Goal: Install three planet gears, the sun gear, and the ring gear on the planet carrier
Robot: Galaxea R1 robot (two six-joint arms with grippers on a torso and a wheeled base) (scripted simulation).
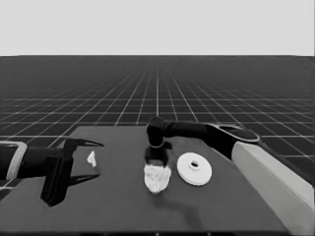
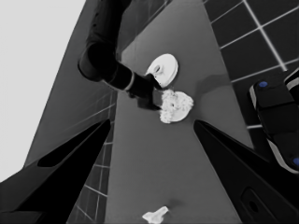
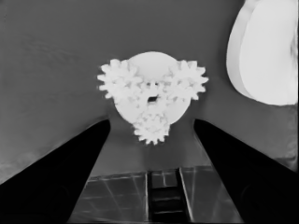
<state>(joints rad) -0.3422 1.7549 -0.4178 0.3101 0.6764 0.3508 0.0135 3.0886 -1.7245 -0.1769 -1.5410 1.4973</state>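
Across the middle of the table (image 1: 123, 206) in the head view, the right gripper (image 1: 156, 156) hangs just behind the smaller round part (image 1: 157, 178), which lies flat with toothed gears on it; the larger round part (image 1: 194, 168) lies flat just to its right, hub upward, close but apart. At the table's left end the left gripper (image 1: 84, 160) waits with its jaws spread wide, and a thin white piece (image 1: 91, 158) lies between them on the table, not held. From the left wrist view, the same left gripper (image 2: 152, 126) shows its two wedges well apart, and farther off the right arm (image 2: 100, 56) reaches down beside the geared part (image 2: 175, 106), with the larger part (image 2: 164, 69) beyond and the thin piece (image 2: 155, 215) nearer. Looking straight down, the right wrist view shows the right gripper (image 3: 152, 123) with jaws apart and empty, the smaller round part (image 3: 152, 100) carrying three planet gears (image 3: 117, 81) around a central gear (image 3: 152, 93), its flat face upward.
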